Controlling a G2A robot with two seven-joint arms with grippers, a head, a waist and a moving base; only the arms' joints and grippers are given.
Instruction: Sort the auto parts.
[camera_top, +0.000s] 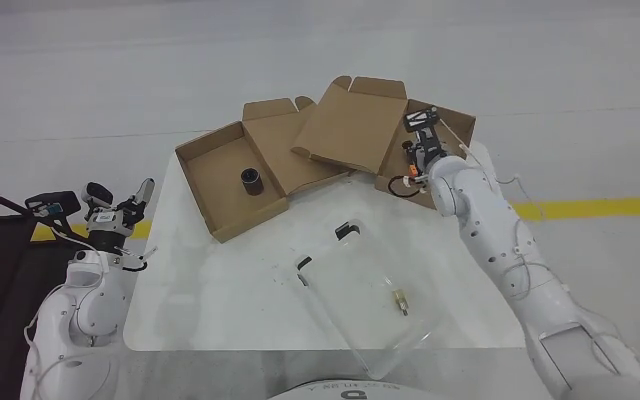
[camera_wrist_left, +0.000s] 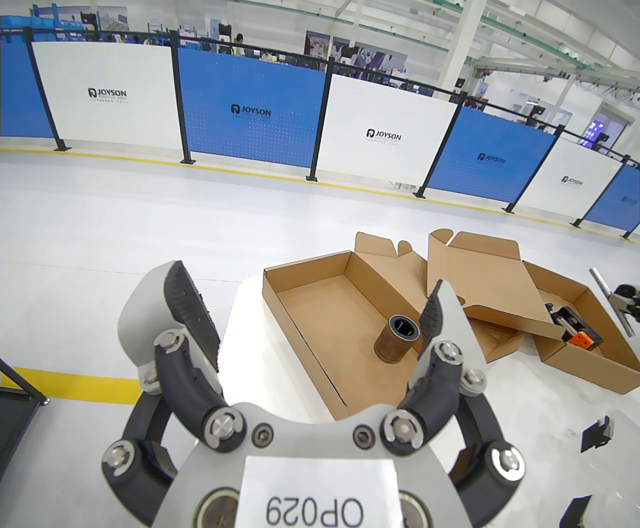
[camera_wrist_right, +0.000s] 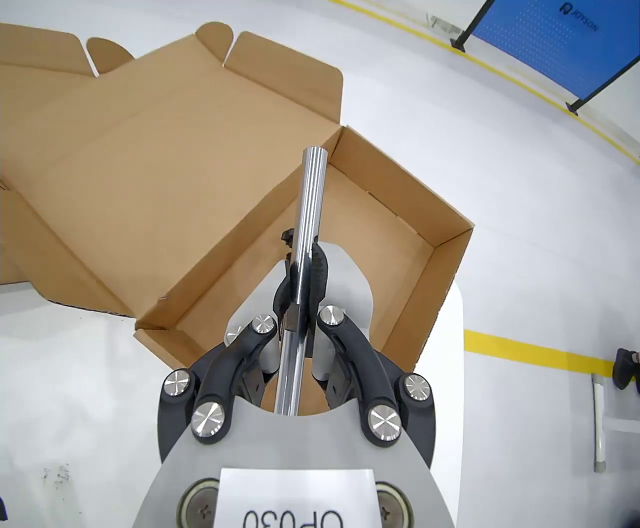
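A white code label (camera_wrist_left: 312, 500) sits on the left tool (camera_wrist_left: 307, 282), a second label (camera_wrist_right: 295, 500) on the right tool (camera_wrist_right: 302, 250); fence panels (camera_wrist_left: 385, 135) bear a logo and word.

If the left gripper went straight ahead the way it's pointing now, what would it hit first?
Probably the open cardboard box: its near wall lies ahead of the left gripper, with a dark cylindrical part standing inside beyond it. Passing above the wall, it would meet that part first; height is unclear.

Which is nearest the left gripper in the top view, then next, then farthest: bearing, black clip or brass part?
1. Bearing, inside the left box.
2. Black clip, in the middle.
3. Brass part, right side of the table, near the robot.
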